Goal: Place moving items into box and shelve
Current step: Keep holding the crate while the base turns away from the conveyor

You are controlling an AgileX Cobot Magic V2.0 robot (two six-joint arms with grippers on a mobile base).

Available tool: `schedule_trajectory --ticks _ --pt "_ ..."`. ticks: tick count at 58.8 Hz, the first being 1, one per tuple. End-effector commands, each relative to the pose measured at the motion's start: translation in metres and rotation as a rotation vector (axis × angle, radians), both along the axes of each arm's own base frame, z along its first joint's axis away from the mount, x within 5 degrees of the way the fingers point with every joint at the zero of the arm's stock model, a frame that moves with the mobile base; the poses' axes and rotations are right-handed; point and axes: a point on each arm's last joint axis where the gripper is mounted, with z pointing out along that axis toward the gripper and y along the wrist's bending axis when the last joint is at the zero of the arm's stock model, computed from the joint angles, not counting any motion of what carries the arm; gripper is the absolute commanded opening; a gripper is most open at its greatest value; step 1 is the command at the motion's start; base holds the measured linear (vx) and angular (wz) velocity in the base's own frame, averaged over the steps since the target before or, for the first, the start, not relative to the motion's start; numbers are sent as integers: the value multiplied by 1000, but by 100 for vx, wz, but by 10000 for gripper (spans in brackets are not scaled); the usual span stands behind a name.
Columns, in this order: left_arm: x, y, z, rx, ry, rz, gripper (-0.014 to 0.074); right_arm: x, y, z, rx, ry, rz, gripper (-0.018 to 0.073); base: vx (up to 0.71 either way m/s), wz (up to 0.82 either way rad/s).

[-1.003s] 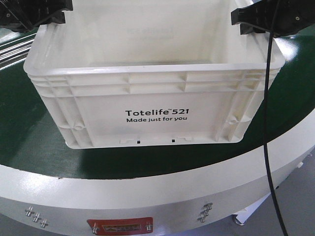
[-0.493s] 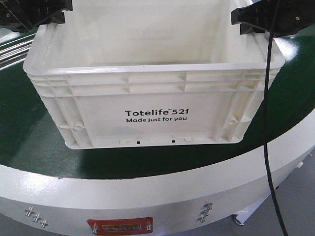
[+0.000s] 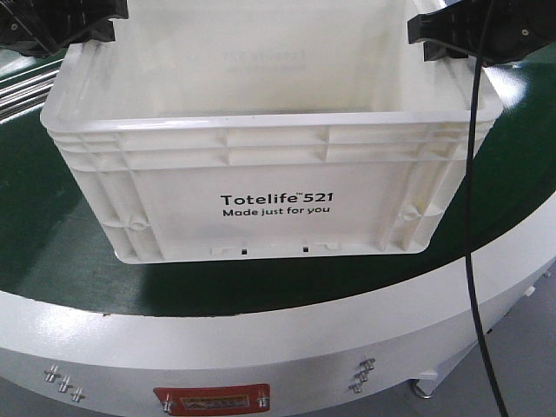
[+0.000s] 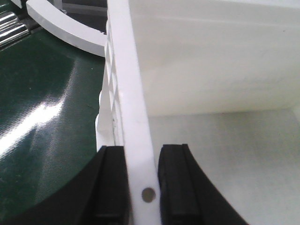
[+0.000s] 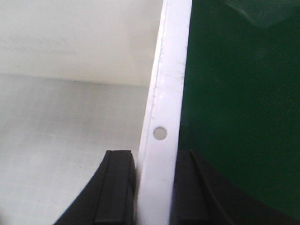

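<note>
Left wrist-mounted view shows the left tool pinching one side rim of the box, the right tool likewise clamped narrowly on the opposite rim.

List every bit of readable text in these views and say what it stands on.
"Totelife 521": black print on the near wall of the box.
"Made just for you": smaller black line right under it, same wall.
Faint lettering on the box's far wall: too faint to read.
Marking on the red plate on the table rim: too small to read.
Wrist views: no text.
</note>
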Motion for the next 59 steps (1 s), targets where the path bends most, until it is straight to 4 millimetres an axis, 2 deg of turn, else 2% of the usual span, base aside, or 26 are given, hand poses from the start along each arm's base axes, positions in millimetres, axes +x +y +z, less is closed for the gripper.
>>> schedule_trajectory --ticks 1,59 --pt "-11 -4 49 -102 -251 -10 -16 -8 3 46 106 -245 10 -13 0 0" --pt "-11 -4 49 -102 -251 -10 -16 -7 3 45 104 -240 11 -13 -4 0"
